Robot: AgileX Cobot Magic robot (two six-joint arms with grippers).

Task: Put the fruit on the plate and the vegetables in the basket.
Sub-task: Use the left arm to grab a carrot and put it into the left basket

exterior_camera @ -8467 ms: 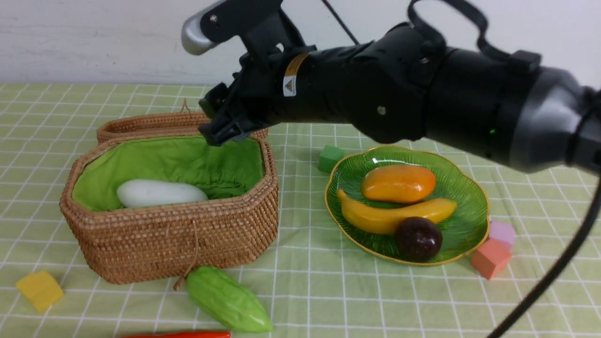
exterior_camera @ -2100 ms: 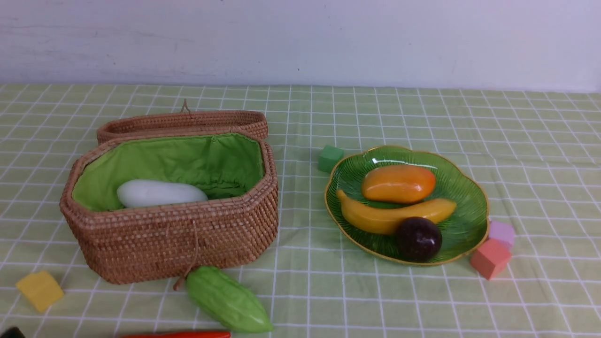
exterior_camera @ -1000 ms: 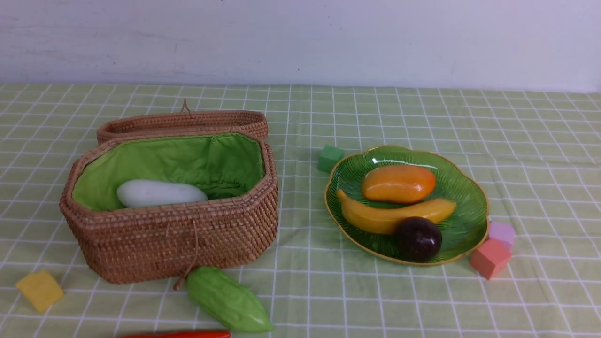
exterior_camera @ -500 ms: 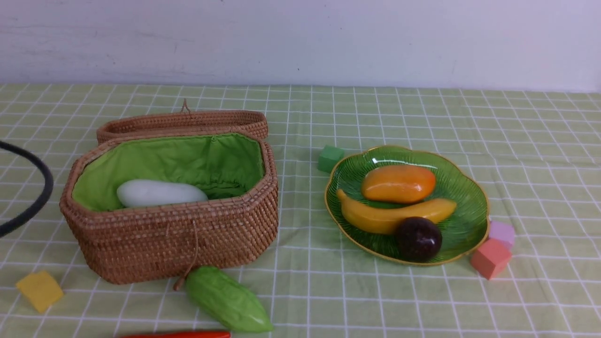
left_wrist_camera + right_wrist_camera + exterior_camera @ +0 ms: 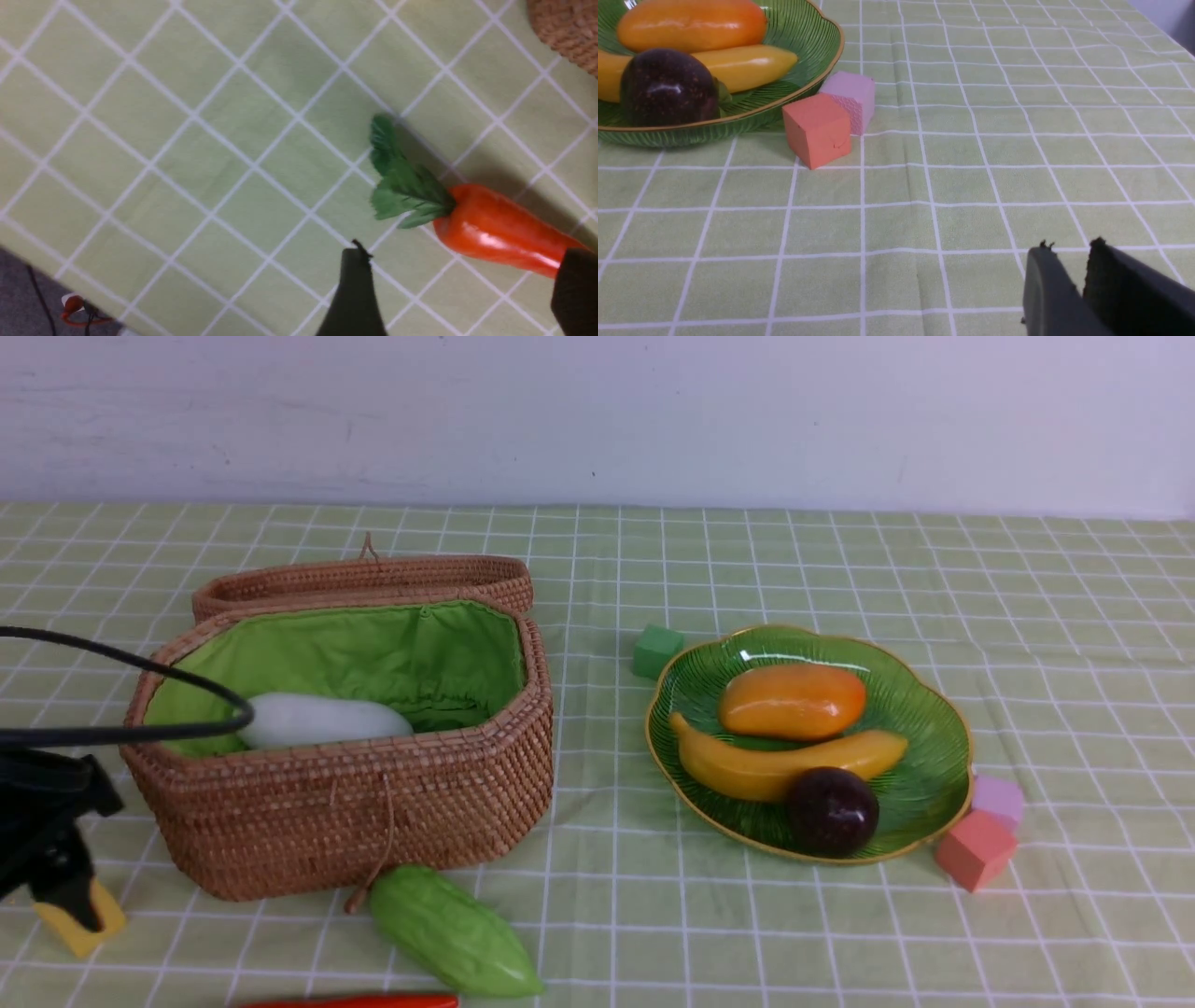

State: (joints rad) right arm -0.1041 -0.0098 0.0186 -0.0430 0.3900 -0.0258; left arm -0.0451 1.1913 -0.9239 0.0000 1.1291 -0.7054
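The green plate point(image 5: 934, 709) holds the orange mango point(image 5: 792, 700), the yellow banana point(image 5: 747, 770) and the dark purple ball point(image 5: 831, 810). They also show in the right wrist view, with the plate point(image 5: 803, 70) at its edge. The wicker basket point(image 5: 373, 803) holds the white radish point(image 5: 322, 719). The green gourd point(image 5: 453, 931) lies on the cloth in front of it. The carrot point(image 5: 355, 1001) lies at the front edge. My left gripper point(image 5: 465, 254) is open well above the carrot point(image 5: 490, 231), near its leafy end. My right gripper point(image 5: 1070, 246) is partly open and empty over bare cloth.
The basket's lid point(image 5: 364, 577) lies open behind it. A yellow cube point(image 5: 84, 929) sits partly behind my left gripper point(image 5: 56, 868). A green cube point(image 5: 656, 650) stands left of the plate; an orange cube point(image 5: 976, 849) and a pink cube point(image 5: 999, 800) stand at its right.
My left arm has come into the front view from the left. Its cable now arcs across the basket's left end and its gripper partly covers the yellow cube. My right arm has moved down and out of the front view. Nothing else moved.
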